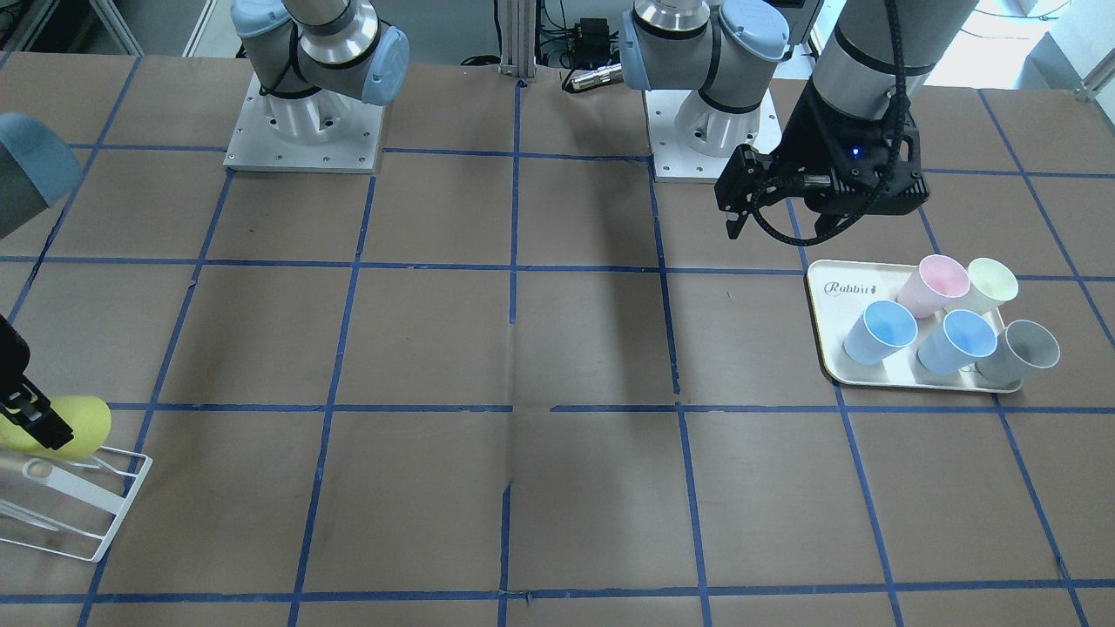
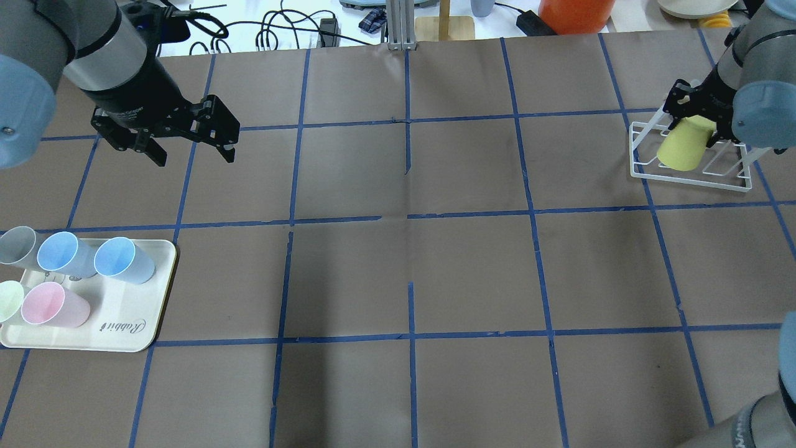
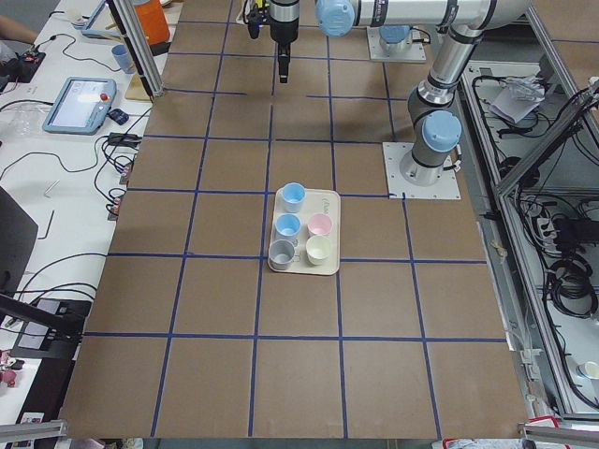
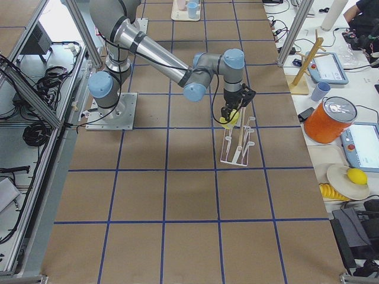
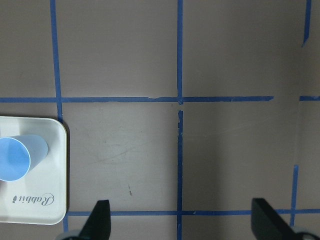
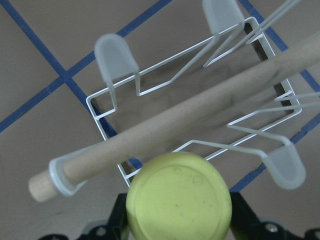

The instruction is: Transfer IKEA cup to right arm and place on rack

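**Right gripper point(image 2: 691, 121).** The jaws are closed on the IKEA cup point(image 6: 178, 197), one finger on each side of the cup wall. The cup is tilted. Its open mouth points ahead of the fingertips, towards the rack point(image 2: 687, 181) directly below the tool. In the wrist view, the wooden dowel point(image 6: 200, 102) crosses just beyond the cup. You cannot tell from these views whether the cup touches a prong or the dowel.

**Left gripper point(image 5: 182, 222).** The jaws are spread wide with nothing between them. The tool hangs above bare table, and the tray point(image 5: 55, 200) lies off to one side.

**Hazards, as judged from this pose:**
- The open mouth leads, so a prong can enter the cup mouth. If you release here, the cup may slide or roll off the wires.
- If you advance further, the rim may strike the dowel and push the light rack along the table.
- The cup wall is smooth and tapered, so a side load from a prong could twist the cup in the fingers.
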Tool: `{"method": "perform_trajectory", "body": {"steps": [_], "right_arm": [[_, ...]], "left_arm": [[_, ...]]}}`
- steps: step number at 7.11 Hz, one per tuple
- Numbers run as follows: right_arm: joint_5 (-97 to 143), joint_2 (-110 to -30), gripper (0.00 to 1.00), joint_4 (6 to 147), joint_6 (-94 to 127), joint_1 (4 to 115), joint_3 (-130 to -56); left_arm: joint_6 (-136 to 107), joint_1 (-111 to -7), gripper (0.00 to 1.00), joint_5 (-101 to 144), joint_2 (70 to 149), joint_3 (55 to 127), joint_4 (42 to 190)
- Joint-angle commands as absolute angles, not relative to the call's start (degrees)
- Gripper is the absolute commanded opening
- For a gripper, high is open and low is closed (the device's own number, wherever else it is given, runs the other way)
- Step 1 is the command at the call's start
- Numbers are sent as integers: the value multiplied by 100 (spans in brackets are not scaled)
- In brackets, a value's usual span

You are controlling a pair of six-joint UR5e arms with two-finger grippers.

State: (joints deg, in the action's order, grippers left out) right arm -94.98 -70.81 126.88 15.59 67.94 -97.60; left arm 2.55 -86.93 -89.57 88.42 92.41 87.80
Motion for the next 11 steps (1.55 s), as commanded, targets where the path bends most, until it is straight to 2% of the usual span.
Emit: {"method": "perform_trajectory", "body": {"steps": [1,2,6,11], "right_arm": [[-9536,-7075,93,12874,1564,6794,-9747],[-9554,-7084,96,12876,1564,6794,-9747],[-9615,-7320,100,12762,1503,6794,-9711],[-9518,-8462,100,11148,1476,7065,-9607]], "left_arm": [[255,-8692,100,-8956,8842,9246,8780],[246,-8692,100,-8956,8842,9237,8780],[255,-8692,100,-8956,8842,9246,8780],[264,-8483,100,-8965,8833,9132,8859]]}}
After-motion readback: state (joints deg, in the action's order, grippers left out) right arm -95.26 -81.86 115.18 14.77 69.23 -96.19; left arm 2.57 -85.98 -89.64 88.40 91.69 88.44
